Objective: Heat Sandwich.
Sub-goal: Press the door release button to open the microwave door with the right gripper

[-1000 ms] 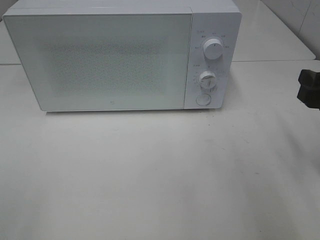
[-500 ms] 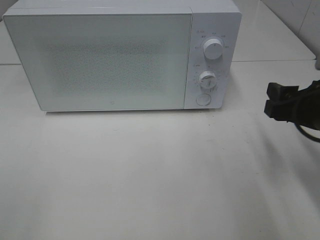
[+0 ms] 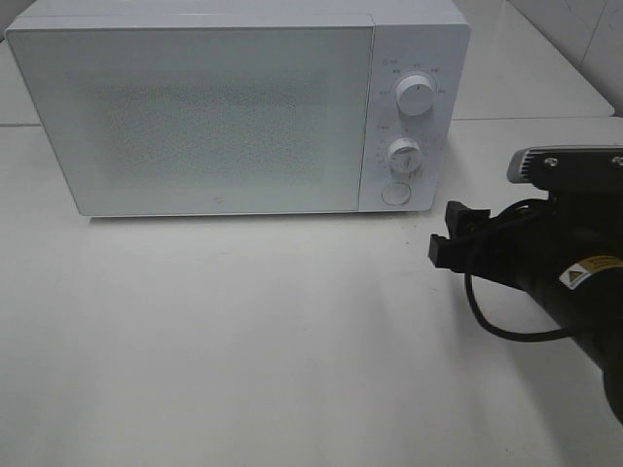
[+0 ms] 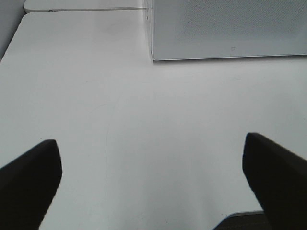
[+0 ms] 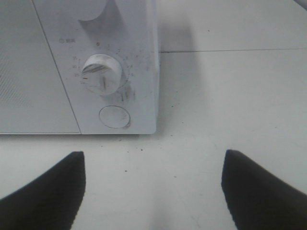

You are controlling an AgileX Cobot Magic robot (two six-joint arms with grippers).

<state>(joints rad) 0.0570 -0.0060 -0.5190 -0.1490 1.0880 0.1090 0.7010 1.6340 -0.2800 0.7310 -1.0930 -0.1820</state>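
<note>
- Exterior high view: a white box-shaped microwave [image 3: 224,117] stands at the back of a smooth white bench [image 3: 243,341], door shut, with a speckled matte window.
- Its control strip holds an upper knob [image 3: 416,96], a lower knob [image 3: 403,155] and a round button [image 3: 394,194].
- Pale tiled wall [image 3: 584,29] at the far right.
- The black right gripper [image 3: 445,236] hangs low over the bench just right of the controls, pointing at them.
- Sandwich: seen in no view, so its place and heading cannot be told.
- Left wrist view: the left gripper [image 4: 148,141] is spread wide and holds nothing, over bare bench short of the microwave's corner.
- Right wrist view: the right gripper's jaws are well apart with nothing between them, facing the scuffed lower knob and button.
</note>
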